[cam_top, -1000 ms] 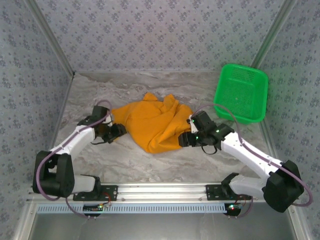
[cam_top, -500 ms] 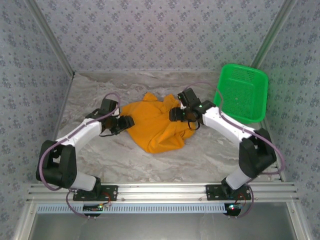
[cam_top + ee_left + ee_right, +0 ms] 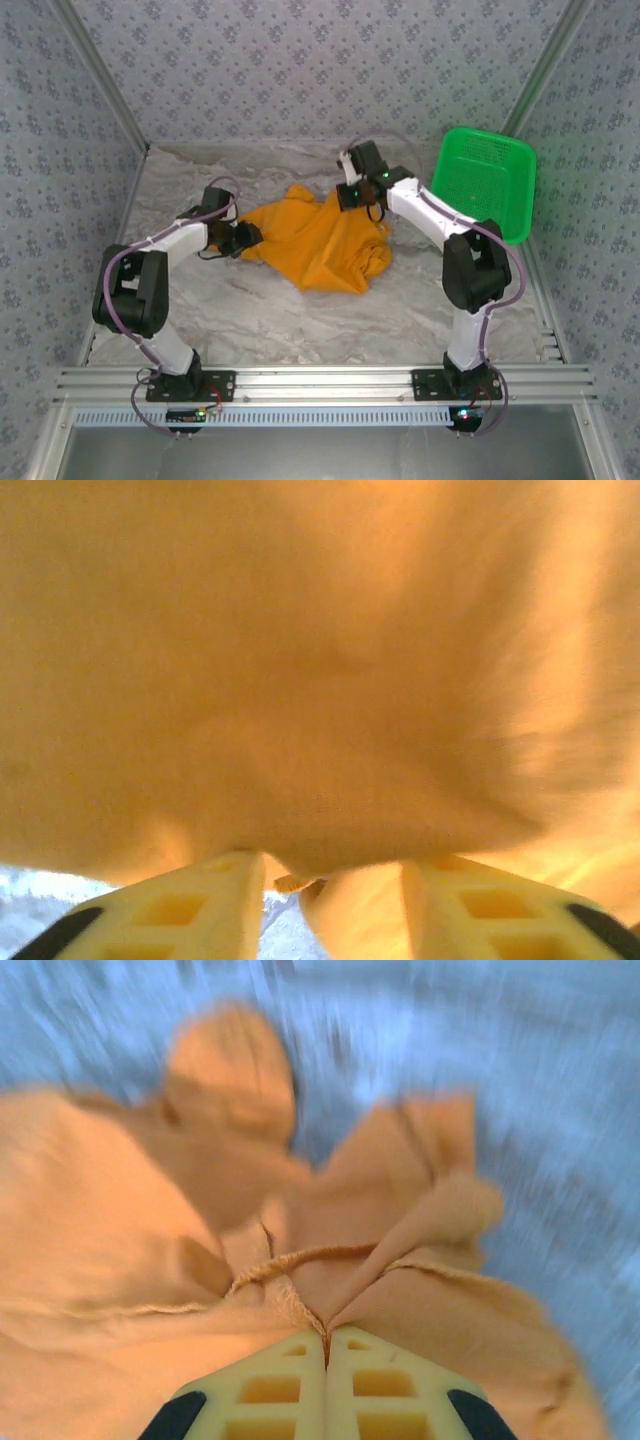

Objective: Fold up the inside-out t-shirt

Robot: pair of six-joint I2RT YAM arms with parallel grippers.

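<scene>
The inside-out t-shirt (image 3: 318, 240) lies crumpled on the marbled table (image 3: 250, 320), left of the green basket (image 3: 480, 185). Its near lobe has drawn up toward the basket over the last second. At the shirt edge farthest from the basket, the left gripper (image 3: 247, 237) has pushed in, its fingers (image 3: 200, 910) partly apart around a hanging fold. Farther back, the right gripper (image 3: 347, 195) has swung from the shirt's near edge to its far edge beside the basket, its fingers (image 3: 280, 1390) pressed together on a hem.

White left arm (image 3: 172, 240) and right arm (image 3: 425, 212), black joints, purple cables (image 3: 104, 275), pale yellow gripper fingers (image 3: 270, 1390) with rectangular cutouts.
</scene>
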